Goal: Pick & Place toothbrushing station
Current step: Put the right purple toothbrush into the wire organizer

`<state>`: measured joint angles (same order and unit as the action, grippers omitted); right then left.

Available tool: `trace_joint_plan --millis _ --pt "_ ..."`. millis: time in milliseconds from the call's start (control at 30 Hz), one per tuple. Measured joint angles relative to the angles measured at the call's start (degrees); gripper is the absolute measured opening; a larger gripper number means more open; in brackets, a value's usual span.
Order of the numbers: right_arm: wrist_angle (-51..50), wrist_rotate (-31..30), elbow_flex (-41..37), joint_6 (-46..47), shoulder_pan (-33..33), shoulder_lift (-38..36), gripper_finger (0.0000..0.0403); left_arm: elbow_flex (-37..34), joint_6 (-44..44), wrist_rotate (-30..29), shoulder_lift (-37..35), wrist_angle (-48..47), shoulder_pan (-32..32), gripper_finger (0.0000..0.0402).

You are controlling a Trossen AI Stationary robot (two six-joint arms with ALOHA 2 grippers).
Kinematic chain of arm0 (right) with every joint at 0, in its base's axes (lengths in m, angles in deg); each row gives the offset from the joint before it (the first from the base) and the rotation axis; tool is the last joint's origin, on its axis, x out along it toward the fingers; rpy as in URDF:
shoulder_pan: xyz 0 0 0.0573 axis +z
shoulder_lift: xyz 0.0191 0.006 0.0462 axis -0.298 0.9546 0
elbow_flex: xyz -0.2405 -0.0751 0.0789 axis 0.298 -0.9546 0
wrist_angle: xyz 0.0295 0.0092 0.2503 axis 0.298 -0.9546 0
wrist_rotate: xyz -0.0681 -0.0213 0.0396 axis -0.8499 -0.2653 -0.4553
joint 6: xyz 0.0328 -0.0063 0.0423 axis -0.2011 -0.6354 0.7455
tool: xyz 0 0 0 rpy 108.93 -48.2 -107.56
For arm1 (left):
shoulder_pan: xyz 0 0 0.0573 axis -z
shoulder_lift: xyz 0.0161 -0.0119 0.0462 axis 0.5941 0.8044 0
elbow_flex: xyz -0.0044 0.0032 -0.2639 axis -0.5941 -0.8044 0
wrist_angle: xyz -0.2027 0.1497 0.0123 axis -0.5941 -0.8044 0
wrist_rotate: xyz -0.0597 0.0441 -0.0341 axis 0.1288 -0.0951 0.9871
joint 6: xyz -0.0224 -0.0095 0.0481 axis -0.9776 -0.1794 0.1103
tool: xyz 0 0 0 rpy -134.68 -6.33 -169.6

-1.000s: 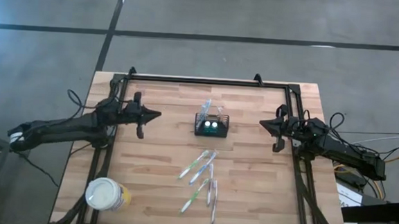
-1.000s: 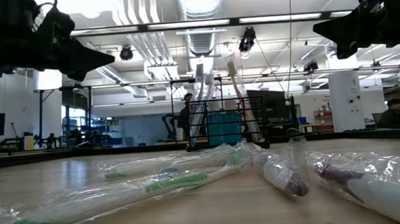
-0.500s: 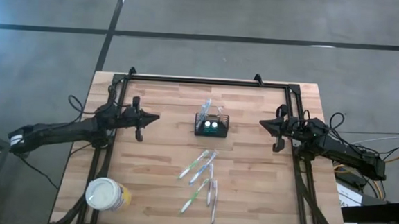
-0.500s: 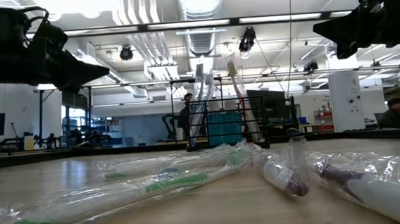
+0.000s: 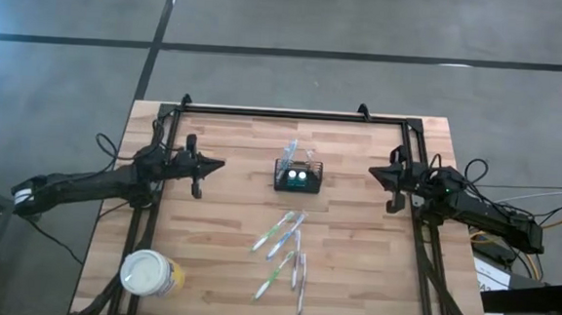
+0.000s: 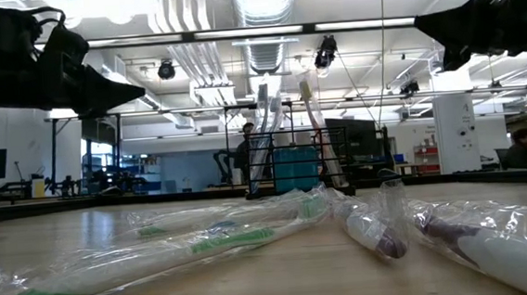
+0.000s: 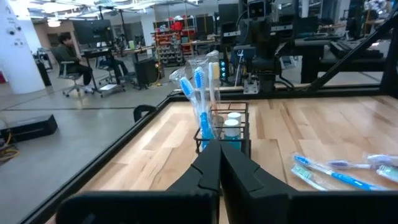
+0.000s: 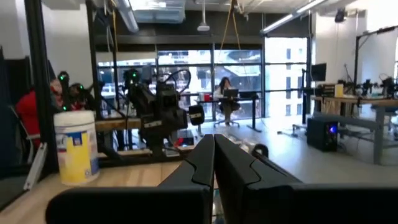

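Since a second ago the left claw (image 5: 218, 163) drew back slightly toward its own side; right claw (image 5: 375, 170) barely shifted. Both claws pinched closed, empty, raised above the worktop (image 5: 229, 213). Black caddy (image 5: 297, 176) stands mid-worktop holding a few brushes. Wrapped toothbrushes (image 5: 285, 255) lie loose nearer the front: judged early, most left to place.
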<state>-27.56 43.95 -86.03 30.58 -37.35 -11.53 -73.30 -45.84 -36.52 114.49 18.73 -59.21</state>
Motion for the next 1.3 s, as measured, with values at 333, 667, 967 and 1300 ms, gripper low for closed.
trace_joint_plan --millis 333,667,967,1300 --pt "-1.5 4.0 6.1 5.3 7.1 6.5 0.0008 -0.2 1.8 -1.9 0.0 -0.1 0.0 0.001" --pt "-26.8 -26.7 30.0 9.5 33.0 31.9 0.0008 1.3 4.4 -2.6 0.0 0.0 0.0 0.001" --pt "-49.5 -46.8 52.0 35.0 50.8 56.2 0.0009 1.3 1.6 -2.6 0.0 -0.1 0.0 0.0008" --pt "-62.9 -42.5 74.4 56.2 54.1 84.1 0.0089 1.3 -0.1 -2.4 0.0 -0.2 0.0 0.0009"
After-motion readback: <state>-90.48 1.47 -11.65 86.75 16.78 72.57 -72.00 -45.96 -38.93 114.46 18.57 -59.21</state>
